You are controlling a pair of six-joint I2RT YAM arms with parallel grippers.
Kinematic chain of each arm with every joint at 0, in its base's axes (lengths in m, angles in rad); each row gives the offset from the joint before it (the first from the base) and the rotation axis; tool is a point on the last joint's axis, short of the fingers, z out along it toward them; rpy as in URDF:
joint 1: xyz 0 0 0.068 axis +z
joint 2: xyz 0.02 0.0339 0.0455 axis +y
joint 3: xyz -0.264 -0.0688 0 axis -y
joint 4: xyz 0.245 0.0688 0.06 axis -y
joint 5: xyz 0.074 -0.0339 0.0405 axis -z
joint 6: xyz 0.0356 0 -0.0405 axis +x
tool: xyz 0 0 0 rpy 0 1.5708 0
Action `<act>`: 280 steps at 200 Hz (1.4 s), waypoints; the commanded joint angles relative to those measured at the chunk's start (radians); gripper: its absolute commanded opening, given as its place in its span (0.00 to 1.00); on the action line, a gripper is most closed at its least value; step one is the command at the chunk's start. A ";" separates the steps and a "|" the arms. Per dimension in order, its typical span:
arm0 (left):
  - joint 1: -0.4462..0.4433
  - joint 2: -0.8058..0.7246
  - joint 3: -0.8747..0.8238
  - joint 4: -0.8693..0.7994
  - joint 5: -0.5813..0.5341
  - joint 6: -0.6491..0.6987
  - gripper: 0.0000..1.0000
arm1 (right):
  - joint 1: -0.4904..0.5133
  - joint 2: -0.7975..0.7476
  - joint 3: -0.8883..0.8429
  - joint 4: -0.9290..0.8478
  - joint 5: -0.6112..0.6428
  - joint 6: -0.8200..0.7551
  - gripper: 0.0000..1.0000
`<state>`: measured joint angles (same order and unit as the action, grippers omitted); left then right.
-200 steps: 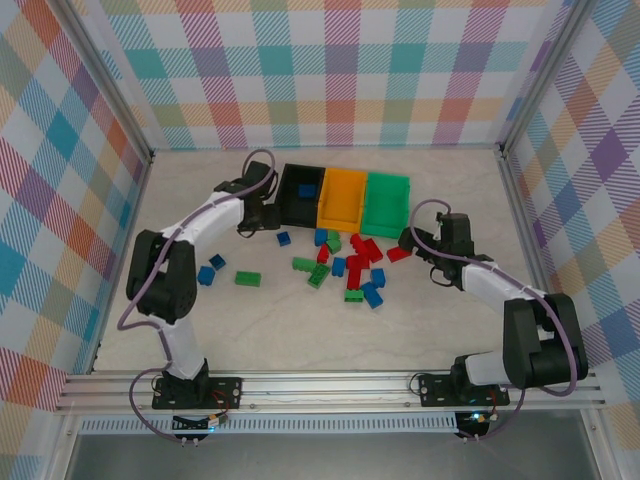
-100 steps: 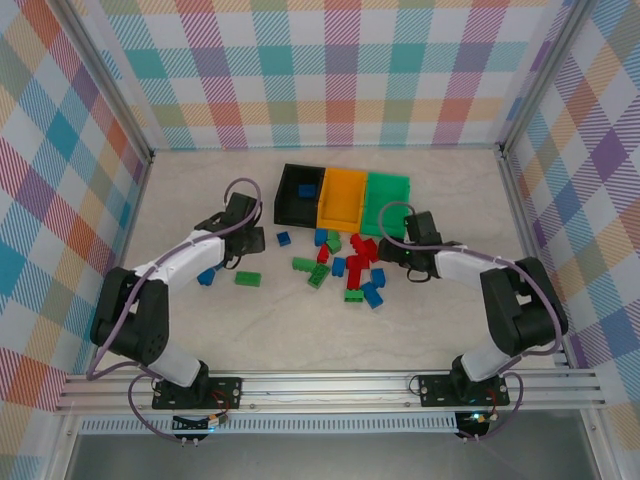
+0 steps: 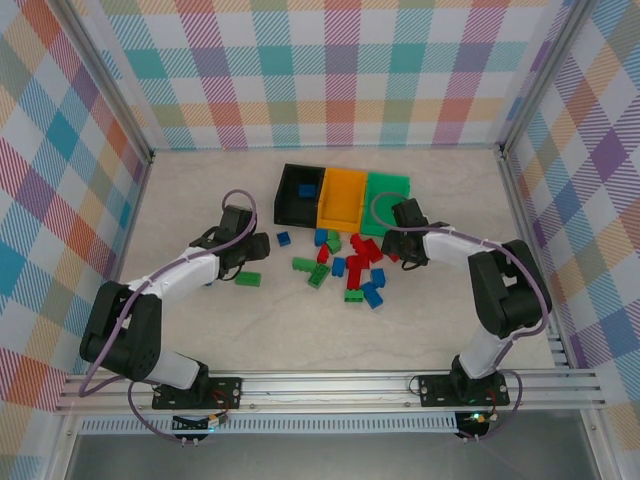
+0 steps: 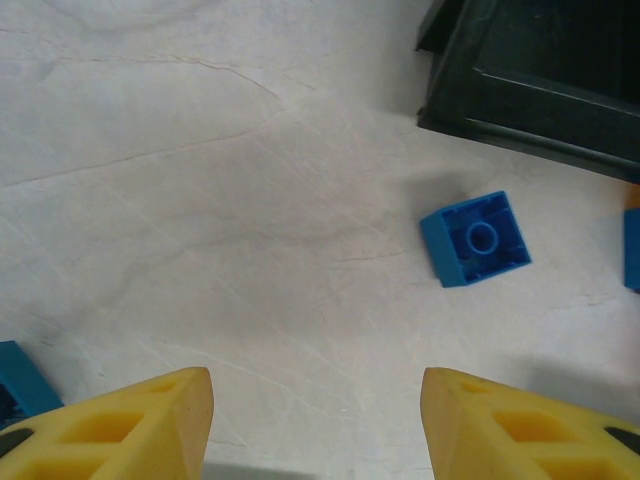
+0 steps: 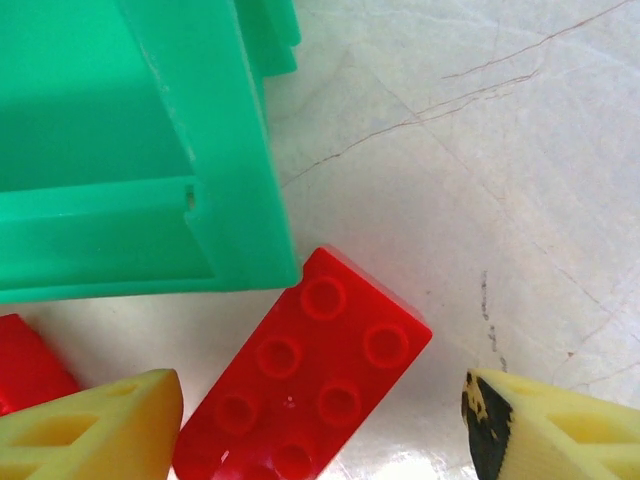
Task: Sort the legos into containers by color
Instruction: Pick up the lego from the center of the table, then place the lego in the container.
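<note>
Broadly, the pale marbled desk (image 3: 330,330) carries three bins at its far side. They stand side by side and touching, each with its long axis going away from the arms: the black bin (image 3: 283,202) on the left, the orange-yellow bin (image 3: 343,200) in the middle, the green bin (image 3: 387,205) on the right. One blue lego (image 3: 306,188) lies inside the black bin.

The left hand (image 4: 315,400) hangs low over bare desk, its yellow fingers (image 4: 130,420) wide apart and holding nothing. The right hand (image 5: 320,410) is at the near corner of the green bin, its fingers also apart, one on each side of a red brick (image 5: 305,385).

Loose legos (image 3: 350,265) in red, blue and green are scattered in front of the bins. The red brick lies flat, studs up and two studs wide. In the right wrist view its long axis runs from lower left to upper right, and its upper corner touches the green bin's corner.

A green brick (image 3: 248,279) lies near the left hand, its long axis across the desk. Ahead of that hand a small square blue brick (image 4: 475,238) lies with its hollow underside up, near the black bin but apart from it.
</note>
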<state>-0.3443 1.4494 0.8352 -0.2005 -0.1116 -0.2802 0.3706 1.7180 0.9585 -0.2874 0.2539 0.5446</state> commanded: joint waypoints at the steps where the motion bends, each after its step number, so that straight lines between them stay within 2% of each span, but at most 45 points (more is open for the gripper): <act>1: 0.005 -0.014 0.012 0.039 0.111 -0.027 0.57 | 0.019 0.034 0.030 -0.057 0.003 0.027 0.72; 17: 0.005 -0.018 -0.011 0.049 0.108 -0.033 0.57 | 0.024 0.048 0.037 -0.065 -0.004 0.047 0.72; 35: 0.005 -0.013 -0.017 0.037 0.085 -0.035 0.57 | 0.027 0.046 0.027 -0.068 0.002 0.061 0.67; 67: 0.005 -0.004 -0.017 0.037 0.092 -0.038 0.57 | 0.027 -0.018 -0.024 -0.058 0.014 0.069 0.36; 90: 0.005 -0.008 -0.024 0.049 0.090 -0.041 0.57 | 0.027 -0.077 -0.049 -0.064 0.020 0.066 0.25; 107: 0.005 -0.006 -0.024 0.044 0.074 -0.040 0.57 | 0.028 -0.130 -0.059 -0.072 0.035 0.058 0.21; 157: 0.005 0.000 -0.025 0.042 0.050 -0.043 0.56 | 0.027 -0.263 0.005 -0.091 0.030 0.007 0.22; 200: 0.005 -0.009 -0.028 0.034 0.007 -0.041 0.56 | 0.022 -0.077 0.294 -0.165 -0.007 -0.103 0.27; 209: 0.005 -0.011 -0.026 0.019 -0.024 -0.046 0.56 | 0.022 -0.022 0.365 -0.188 -0.004 -0.124 0.31; 224: 0.005 -0.019 -0.025 0.005 -0.059 -0.052 0.56 | 0.022 0.066 0.479 -0.261 0.017 -0.140 0.48; 235: 0.007 -0.023 -0.029 0.004 -0.071 -0.057 0.57 | 0.022 0.100 0.520 -0.286 0.006 -0.142 0.56; 260: 0.007 -0.026 -0.028 0.003 -0.069 -0.057 0.57 | 0.039 0.064 0.456 -0.227 -0.079 -0.142 0.60; 280: 0.008 -0.026 -0.028 0.002 -0.073 -0.057 0.58 | 0.067 0.016 0.400 -0.234 -0.070 -0.153 0.62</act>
<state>-0.3439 1.4494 0.8207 -0.1814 -0.1558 -0.3256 0.4007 1.8046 1.4097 -0.4824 0.2165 0.4221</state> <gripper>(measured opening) 0.575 0.610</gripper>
